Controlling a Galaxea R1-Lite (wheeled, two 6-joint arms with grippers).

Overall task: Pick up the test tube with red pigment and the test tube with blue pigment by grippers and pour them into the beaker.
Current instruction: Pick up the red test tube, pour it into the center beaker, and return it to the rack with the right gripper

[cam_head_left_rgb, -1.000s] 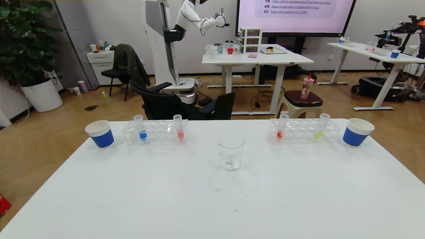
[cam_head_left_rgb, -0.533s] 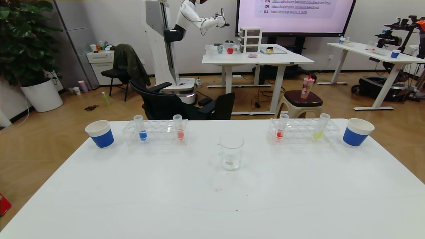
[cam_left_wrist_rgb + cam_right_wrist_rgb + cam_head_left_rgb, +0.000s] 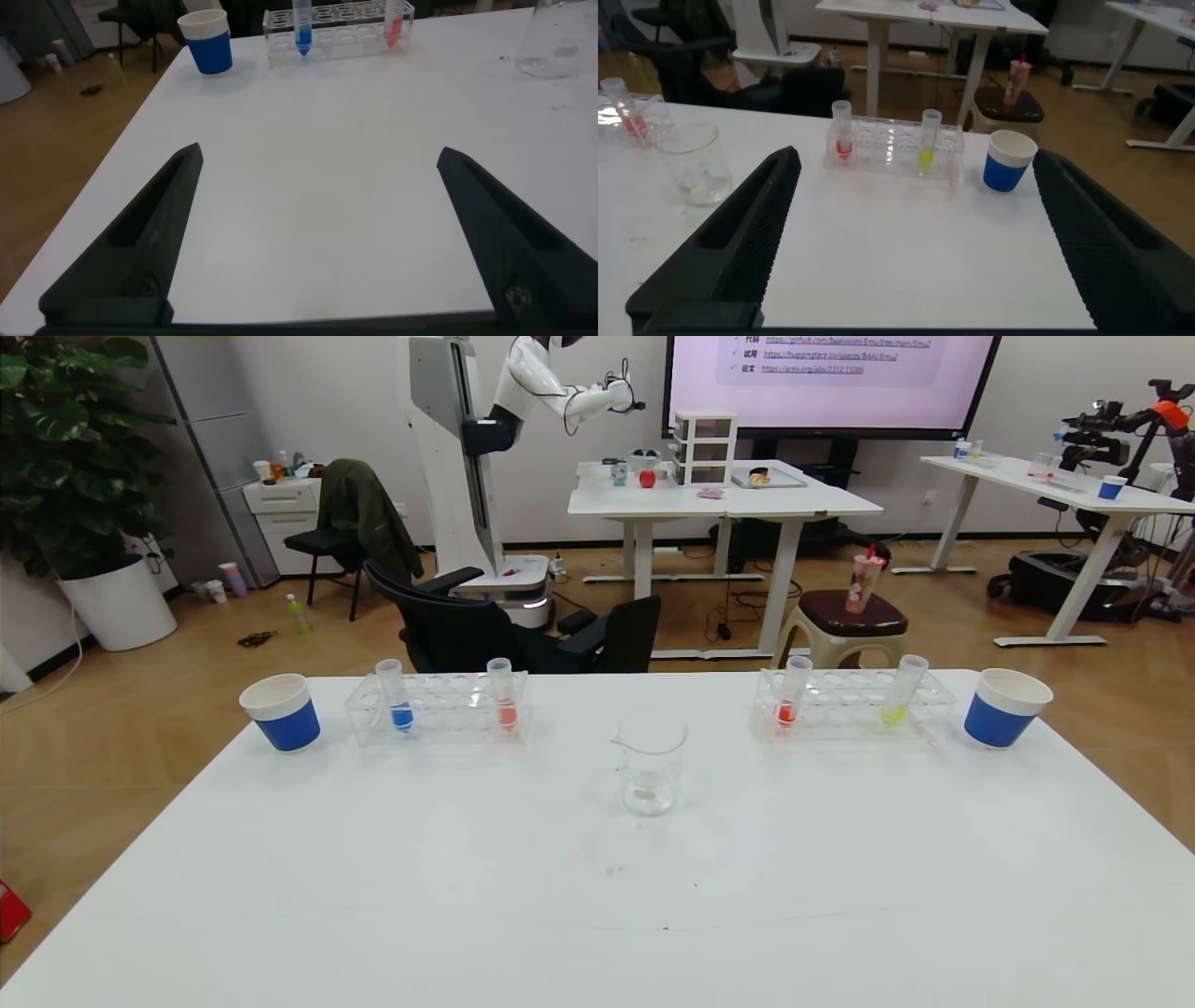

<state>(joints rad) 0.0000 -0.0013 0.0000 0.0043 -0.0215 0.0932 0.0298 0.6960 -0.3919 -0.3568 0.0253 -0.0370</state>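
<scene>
The beaker (image 3: 651, 770) stands at the table's middle. The test tube with blue pigment (image 3: 400, 695) stands upright at the left end of the left rack (image 3: 448, 705). The test tube with red pigment (image 3: 790, 695) stands upright at the left end of the right rack (image 3: 850, 705). Neither arm shows in the head view. My left gripper (image 3: 320, 152) is open and empty, low over the near table, well short of the blue tube (image 3: 302, 26). My right gripper (image 3: 917, 154) is open and empty, short of the red tube (image 3: 842, 131).
A coral-orange tube (image 3: 504, 695) shares the left rack; a yellow-green tube (image 3: 901, 691) shares the right rack. Blue-banded paper cups stand at the far left (image 3: 282, 712) and far right (image 3: 1004, 707). Chairs, tables and another robot stand beyond the table's far edge.
</scene>
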